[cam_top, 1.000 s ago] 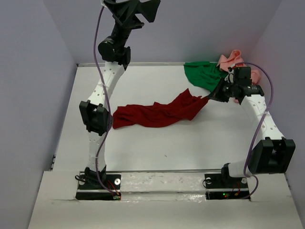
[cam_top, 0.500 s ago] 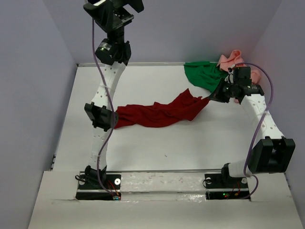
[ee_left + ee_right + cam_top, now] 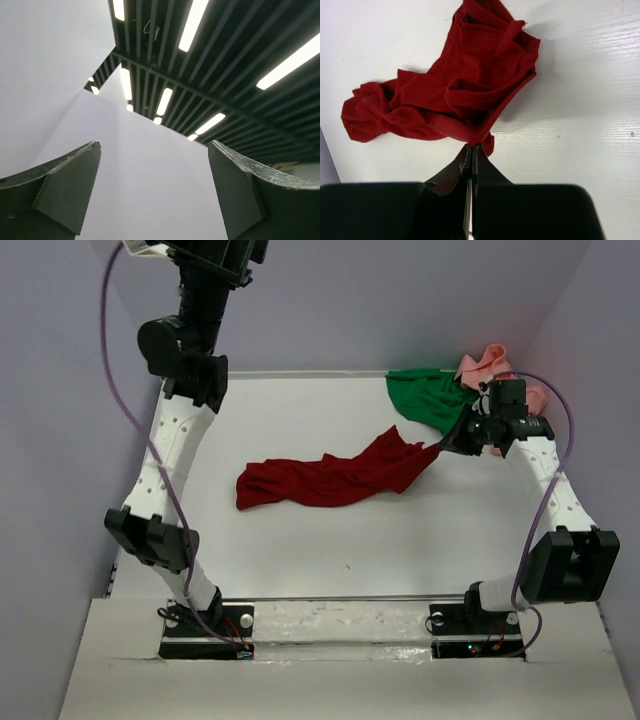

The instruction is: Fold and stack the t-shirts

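Observation:
The dark red t-shirt (image 3: 330, 478) lies stretched in a crumpled band across the middle of the table. Its right end is lifted slightly, pinched in my right gripper (image 3: 441, 445), which is shut on a fold of the cloth (image 3: 472, 147). In the right wrist view the red t-shirt (image 3: 455, 90) bunches out ahead of the fingertips. The green t-shirt (image 3: 425, 398) and the salmon pink t-shirt (image 3: 492, 368) lie heaped at the back right corner. My left gripper (image 3: 152, 195) is raised high above the table, open, pointing at the wall and ceiling, holding nothing.
The left arm (image 3: 175, 440) stands tall along the left side of the table (image 3: 330, 540). Walls enclose the table at the back and both sides. The right arm's forearm (image 3: 545, 480) runs along the right edge.
The left arm has swung leftward and up, away from the red t-shirt's left end. The right gripper and the red t-shirt have stayed in place.

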`<state>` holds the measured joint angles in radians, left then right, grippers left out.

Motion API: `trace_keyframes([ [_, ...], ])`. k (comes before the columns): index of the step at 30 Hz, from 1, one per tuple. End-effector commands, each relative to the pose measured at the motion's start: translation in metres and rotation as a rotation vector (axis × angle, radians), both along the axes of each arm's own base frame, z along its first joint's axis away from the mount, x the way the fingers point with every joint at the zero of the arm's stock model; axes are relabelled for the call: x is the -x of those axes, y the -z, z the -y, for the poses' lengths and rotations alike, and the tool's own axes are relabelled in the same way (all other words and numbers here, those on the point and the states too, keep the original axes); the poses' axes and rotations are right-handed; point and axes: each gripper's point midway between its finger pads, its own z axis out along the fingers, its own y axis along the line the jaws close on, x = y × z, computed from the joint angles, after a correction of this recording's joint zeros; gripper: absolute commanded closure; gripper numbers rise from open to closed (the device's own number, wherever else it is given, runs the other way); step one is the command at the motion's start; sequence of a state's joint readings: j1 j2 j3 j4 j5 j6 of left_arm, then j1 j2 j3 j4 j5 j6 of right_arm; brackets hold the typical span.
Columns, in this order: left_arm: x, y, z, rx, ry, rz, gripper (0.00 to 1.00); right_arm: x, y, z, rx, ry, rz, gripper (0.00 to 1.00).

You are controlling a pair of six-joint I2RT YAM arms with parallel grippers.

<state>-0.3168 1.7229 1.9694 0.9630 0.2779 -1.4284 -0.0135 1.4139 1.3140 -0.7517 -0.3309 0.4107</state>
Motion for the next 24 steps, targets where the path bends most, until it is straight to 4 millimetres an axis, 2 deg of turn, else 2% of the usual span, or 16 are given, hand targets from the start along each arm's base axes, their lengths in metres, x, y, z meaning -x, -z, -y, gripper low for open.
trace_keyframes([
  [1,0.082,-0.048,-0.006,-0.235,-0.350,0.266,0.01,-0.011,-0.025,0.005,0.018,0.006,0.080,1.00],
  [2,0.086,-0.048,-0.010,-0.274,-0.464,0.288,0.01,-0.011,-0.025,0.005,0.019,0.005,0.079,1.00],
  [3,0.077,-0.047,-0.019,-0.267,-0.545,0.240,0.01,-0.011,-0.024,0.005,0.021,0.003,0.079,1.00],
  [6,0.065,-0.033,-0.030,-0.336,-0.673,0.154,0.01,-0.011,-0.023,0.004,0.017,0.002,0.077,1.00],
  [7,0.045,-0.012,-0.023,-0.437,-0.668,0.054,0.01,-0.011,-0.022,0.005,0.019,0.002,0.074,1.00],
  [8,0.014,0.008,-0.016,-0.524,-0.683,-0.028,0.01,-0.010,-0.022,0.004,0.018,0.001,0.074,1.00],
  [9,0.030,-0.017,-0.023,-0.523,-0.711,0.002,0.01,-0.011,-0.022,0.004,0.018,0.001,0.073,1.00],
  [10,0.011,0.002,-0.018,-0.627,-0.722,-0.069,0.01,-0.010,-0.021,0.004,0.018,0.001,0.071,1.00],
  [12,-0.004,0.024,-0.018,-0.698,-0.736,-0.137,0.01,-0.011,-0.020,0.004,0.015,-0.002,0.067,1.00],
  [13,-0.007,0.033,-0.020,-0.722,-0.753,-0.156,0.01,-0.011,-0.020,0.003,0.012,-0.003,0.066,1.00],
  [14,-0.001,0.036,-0.024,-0.749,-0.791,-0.153,0.01,-0.011,-0.019,0.003,0.011,-0.003,0.063,1.00],
  [15,-0.015,0.060,-0.025,-0.793,-0.810,-0.210,0.01,-0.010,-0.018,0.003,0.010,-0.004,0.062,1.00],
  [16,-0.012,0.069,-0.031,-0.850,-0.855,-0.211,0.01,-0.010,-0.018,0.003,0.009,-0.005,0.060,1.00],
  [19,-0.024,0.112,-0.039,-1.015,-0.940,-0.306,0.01,-0.010,-0.016,0.003,0.009,-0.005,0.056,1.00],
  [20,-0.024,0.124,-0.034,-1.081,-0.969,-0.312,0.01,-0.011,-0.017,0.003,0.009,-0.005,0.057,1.00],
  [24,-0.026,0.164,-0.040,-1.212,-1.017,-0.430,0.01,-0.014,-0.019,0.003,0.015,-0.008,0.054,1.00],
])
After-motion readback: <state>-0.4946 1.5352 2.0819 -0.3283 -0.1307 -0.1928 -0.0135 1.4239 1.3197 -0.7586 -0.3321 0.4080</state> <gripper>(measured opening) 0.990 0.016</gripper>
